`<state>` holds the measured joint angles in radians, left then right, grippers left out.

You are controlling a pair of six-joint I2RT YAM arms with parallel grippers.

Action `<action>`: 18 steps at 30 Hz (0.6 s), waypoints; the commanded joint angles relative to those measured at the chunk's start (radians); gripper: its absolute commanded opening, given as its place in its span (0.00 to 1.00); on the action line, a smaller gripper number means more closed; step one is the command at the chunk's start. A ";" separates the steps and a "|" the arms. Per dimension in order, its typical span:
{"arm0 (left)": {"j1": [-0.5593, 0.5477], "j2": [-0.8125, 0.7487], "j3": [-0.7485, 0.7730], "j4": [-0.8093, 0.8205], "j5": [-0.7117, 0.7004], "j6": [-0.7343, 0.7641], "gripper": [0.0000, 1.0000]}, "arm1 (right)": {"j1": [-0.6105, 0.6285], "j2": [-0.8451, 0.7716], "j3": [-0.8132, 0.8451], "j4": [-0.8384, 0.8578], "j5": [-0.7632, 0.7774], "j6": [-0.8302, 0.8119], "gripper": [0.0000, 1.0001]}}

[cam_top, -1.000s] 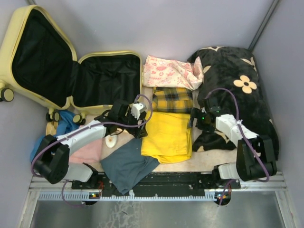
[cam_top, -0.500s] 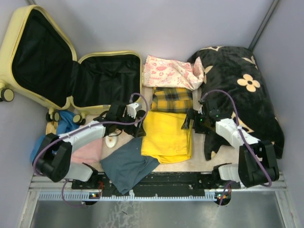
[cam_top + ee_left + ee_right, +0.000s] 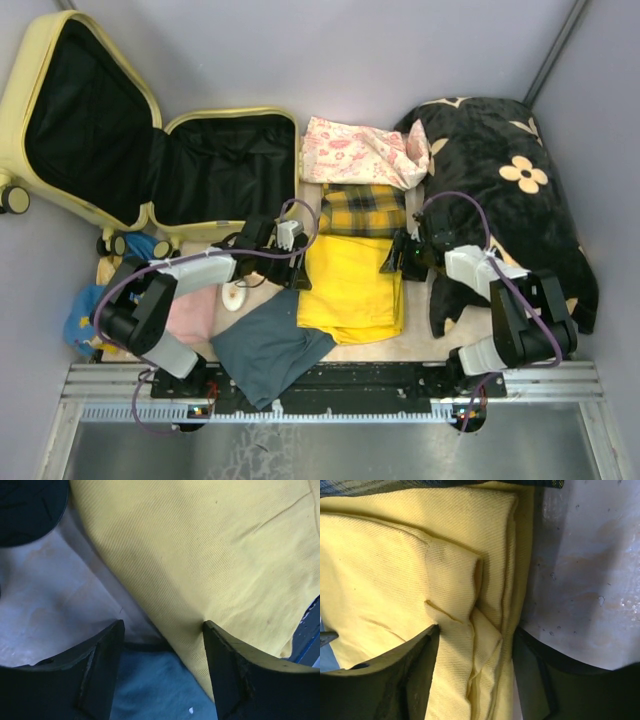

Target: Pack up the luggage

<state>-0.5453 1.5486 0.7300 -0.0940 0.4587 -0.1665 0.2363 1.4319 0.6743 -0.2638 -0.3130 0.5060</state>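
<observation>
The luggage [image 3: 232,113], a pale yellow suitcase with black lining, lies open at the back left. A folded yellow cloth [image 3: 352,285] lies in the middle of the table. My left gripper [image 3: 300,272] is open at its left edge. In the left wrist view the gripper [image 3: 162,672] straddles the yellow cloth's [image 3: 200,555] edge above a grey-blue cloth [image 3: 150,692]. My right gripper [image 3: 393,262] is open at the cloth's right edge. In the right wrist view the gripper [image 3: 475,677] has the folded yellow layers [image 3: 395,555] between its fingers.
A yellow-black plaid cloth [image 3: 362,210] and a pink floral cloth [image 3: 360,150] lie behind the yellow one. A big black flowered cloth [image 3: 500,200] fills the right side. The grey-blue cloth [image 3: 268,345], a pink cloth [image 3: 192,315] and a blue cloth [image 3: 140,255] lie at front left.
My right gripper has moved left, off the black flowered cloth to the yellow cloth's right edge. My left gripper has moved down onto the yellow cloth's left edge.
</observation>
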 commanded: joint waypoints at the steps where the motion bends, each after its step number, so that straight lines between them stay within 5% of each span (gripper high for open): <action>1: -0.023 0.062 0.051 0.037 0.030 -0.042 0.69 | 0.018 0.004 -0.053 0.034 -0.002 0.021 0.57; 5: -0.064 0.078 0.058 0.059 0.043 -0.049 0.59 | 0.018 -0.037 -0.089 0.048 -0.007 0.034 0.50; 6: -0.071 0.080 0.059 0.063 0.045 -0.052 0.59 | 0.019 -0.049 -0.098 0.052 -0.008 0.041 0.55; 8: -0.077 0.080 0.062 0.060 0.038 -0.058 0.58 | 0.020 -0.072 -0.097 -0.001 0.019 0.049 0.84; 11: -0.073 0.077 0.070 0.041 0.009 -0.061 0.58 | 0.010 -0.122 -0.100 -0.114 0.077 0.050 0.94; 18: -0.054 0.088 0.061 0.044 0.027 -0.107 0.58 | 0.006 -0.109 -0.153 -0.070 -0.012 0.062 0.75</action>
<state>-0.6044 1.6184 0.7738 -0.0517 0.4660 -0.2367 0.2348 1.2877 0.5690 -0.2768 -0.3073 0.5610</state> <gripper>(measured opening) 0.583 0.804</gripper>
